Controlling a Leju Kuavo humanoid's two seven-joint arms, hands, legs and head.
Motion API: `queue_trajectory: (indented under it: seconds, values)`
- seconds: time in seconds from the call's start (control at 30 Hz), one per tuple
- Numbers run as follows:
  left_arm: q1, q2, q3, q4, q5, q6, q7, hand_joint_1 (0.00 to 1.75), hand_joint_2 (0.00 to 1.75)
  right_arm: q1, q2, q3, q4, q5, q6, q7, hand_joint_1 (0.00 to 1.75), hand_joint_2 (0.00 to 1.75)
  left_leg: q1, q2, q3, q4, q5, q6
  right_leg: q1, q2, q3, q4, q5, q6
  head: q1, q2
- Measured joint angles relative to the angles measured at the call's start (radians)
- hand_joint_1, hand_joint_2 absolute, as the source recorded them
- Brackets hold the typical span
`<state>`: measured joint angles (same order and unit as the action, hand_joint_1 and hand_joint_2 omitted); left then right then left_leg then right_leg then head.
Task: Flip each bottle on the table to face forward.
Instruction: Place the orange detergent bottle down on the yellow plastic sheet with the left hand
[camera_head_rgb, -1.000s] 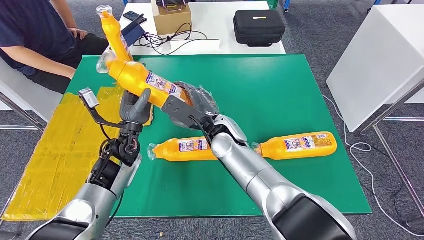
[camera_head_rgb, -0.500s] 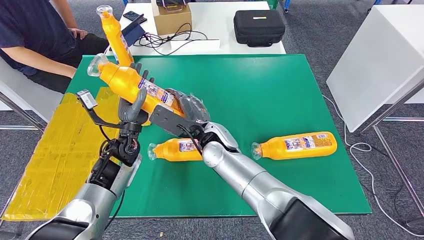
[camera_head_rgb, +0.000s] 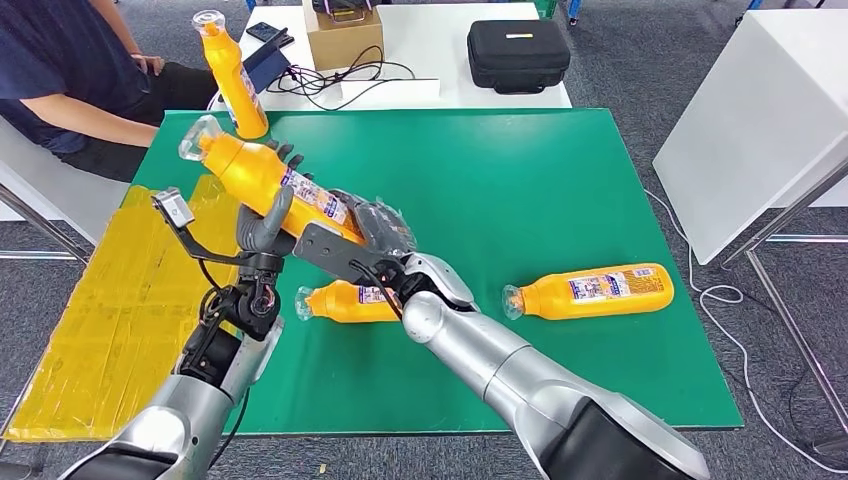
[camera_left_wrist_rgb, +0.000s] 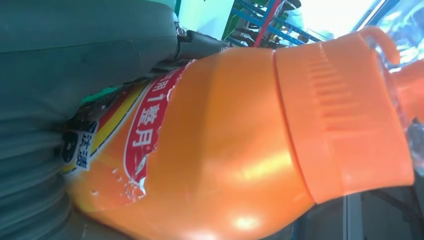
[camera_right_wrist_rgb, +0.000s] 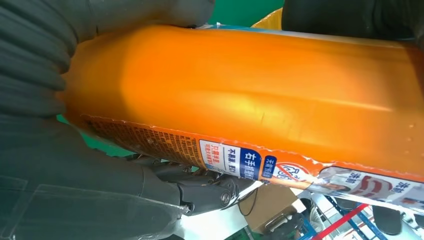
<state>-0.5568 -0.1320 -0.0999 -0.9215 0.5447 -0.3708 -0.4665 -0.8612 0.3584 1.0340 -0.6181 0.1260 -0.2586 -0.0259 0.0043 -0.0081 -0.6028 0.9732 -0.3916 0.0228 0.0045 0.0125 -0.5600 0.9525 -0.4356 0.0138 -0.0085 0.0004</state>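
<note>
Both hands grip the tilted bottle (camera_head_rgb: 262, 176) — its base hidden.

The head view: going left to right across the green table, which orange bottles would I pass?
Upright bottle at the far left corner → tilted bottle held up by both hands → bottle lying flat, partly behind the right arm → bottle lying flat on the right.

Bright, even overhead light fills the head view, sharp throughout, with soft shadows on the green table (camera_head_rgb: 560, 180); straight edges bow slightly near the corners. Both wrist views are close and soft; glare spots sit on the orange bottle (camera_left_wrist_rgb: 235, 165), and the background beyond it is blown out white.
</note>
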Motion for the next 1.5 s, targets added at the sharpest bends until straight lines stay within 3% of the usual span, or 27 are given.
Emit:
queue_trajectory:
  seconds: [0.23, 0.27, 0.3, 0.37, 0.4, 0.43, 0.63, 0.73, 0.8, 0.93, 1.1, 1.2, 1.33, 1.5]
  values:
    - [0.013, 0.0, 0.0, -0.022, -0.016, 0.01, -0.009, 1.75, 1.75, 0.0, -0.001, 0.006, 0.014, -0.002, 0.0, -0.026, 1.75, 1.75, 0.0, 0.0, 0.0, 0.0, 0.0, 0.0, 0.0, 0.0, 0.0, 0.0, 0.0, 0.0, 0.0, 0.0]
    - [0.013, 0.0, 0.0, -0.023, -0.017, 0.012, -0.01, 1.75, 1.75, 0.0, -0.001, 0.006, 0.016, -0.002, 0.0, -0.028, 1.66, 1.75, 0.0, 0.0, 0.0, 0.0, 0.0, 0.0, 0.0, 0.0, 0.0, 0.0, 0.0, 0.0, 0.0, 0.0]
    - [0.013, 0.0, 0.0, -0.025, -0.019, 0.014, -0.012, 1.75, 1.75, 0.0, -0.001, 0.006, 0.018, -0.001, 0.0, -0.029, 1.22, 1.75, 0.0, 0.0, 0.0, 0.0, 0.0, 0.0, 0.0, 0.0, 0.0, 0.0, 0.0, 0.0, 0.0, 0.0]
    - [0.014, 0.001, 0.0, -0.029, -0.038, 0.033, -0.024, 1.75, 1.75, 0.0, -0.001, 0.005, 0.022, 0.008, -0.002, -0.031, 0.35, 0.87, 0.0, 0.0, 0.0, 0.0, 0.0, 0.0, 0.0, 0.0, 0.0, 0.0, 0.0, 0.0, 0.0, 0.0]
    - [0.014, 0.002, 0.0, -0.032, -0.062, 0.056, -0.038, 1.75, 1.75, 0.0, -0.001, 0.005, 0.024, 0.017, -0.004, -0.031, 0.0, 0.44, 0.0, 0.0, 0.0, 0.0, 0.0, 0.0, 0.0, 0.0, 0.0, 0.0, 0.0, 0.0, 0.0, 0.0]
    - [0.013, 0.005, 0.0, -0.038, -0.101, 0.093, -0.057, 1.75, 1.75, -0.001, -0.001, 0.004, 0.027, 0.031, -0.007, -0.031, 0.0, 0.0, 0.0, 0.0, 0.0, 0.0, 0.0, 0.0, 0.0, 0.0, 0.0, 0.0, 0.0, 0.0, 0.0, 0.0]
    - [0.009, 0.033, 0.013, -0.062, -0.369, 0.392, -0.154, 1.75, 1.75, -0.008, -0.003, -0.058, 0.045, 0.133, 0.018, -0.037, 0.0, 0.0, 0.0, 0.0, 0.0, 0.0, 0.0, 0.0, 0.0, 0.0, 0.0, 0.0, 0.0, 0.0, 0.0, 0.0]
    - [0.0, 0.062, 0.02, -0.053, -0.537, 0.592, -0.179, 1.75, 1.75, -0.008, -0.02, -0.125, 0.021, 0.2, 0.05, -0.032, 0.0, 0.0, 0.001, -0.001, 0.0, 0.0, 0.0, 0.0, 0.001, 0.0, 0.0, 0.0, 0.0, 0.0, 0.0, 0.0]
    - [-0.009, 0.083, 0.028, -0.036, -0.617, 0.679, -0.196, 1.75, 1.75, -0.005, -0.04, -0.191, -0.029, 0.254, 0.092, -0.019, 0.0, 0.0, 0.001, -0.001, 0.0, 0.0, 0.001, -0.001, 0.001, -0.001, 0.0, 0.0, 0.0, 0.0, 0.0, 0.0]
    - [-0.02, 0.107, 0.044, -0.007, -0.651, 0.706, -0.211, 1.75, 1.75, 0.003, -0.067, -0.297, -0.11, 0.305, 0.134, -0.002, 0.0, 0.0, 0.001, 0.0, 0.0, 0.0, 0.001, -0.001, 0.001, 0.0, 0.0, 0.0, 0.0, 0.0, 0.0, 0.0]
    - [-0.025, 0.117, 0.048, 0.012, -0.666, 0.721, -0.213, 1.75, 1.75, 0.016, -0.077, -0.35, -0.156, 0.319, 0.138, -0.002, 0.0, 0.0, 0.0, 0.0, 0.0, 0.0, 0.0, -0.001, 0.0, -0.001, 0.0, 0.0, 0.0, 0.0, 0.0, 0.0]
    - [-0.027, 0.125, 0.048, 0.025, -0.743, 0.831, -0.211, 1.75, 1.75, 0.027, -0.086, -0.379, -0.188, 0.327, 0.135, -0.015, 0.0, 0.0, 0.0, 0.0, 0.0, 0.0, 0.0, -0.001, 0.0, 0.0, 0.0, 0.0, 0.0, 0.0, 0.0, 0.0]
    - [-0.032, 0.16, 0.075, 0.081, -1.023, 1.029, -0.212, 1.75, 1.75, 0.055, -0.137, -0.449, -0.316, 0.328, 0.185, -0.015, 0.0, 0.0, 0.001, -0.001, 0.0, 0.0, 0.0, -0.001, 0.001, -0.001, 0.0, 0.0, 0.0, 0.0, 0.0, 0.0]
    - [-0.04, 0.179, 0.218, 0.161, -1.513, 1.055, -0.147, 1.75, 1.75, 0.095, -0.185, -0.521, -0.426, 0.298, 0.268, -0.03, 0.0, 0.0, 0.0, 0.0, 0.0, 0.0, 0.0, -0.001, 0.001, 0.0, 0.0, 0.0, 0.0, 0.0, 0.0, 0.0]
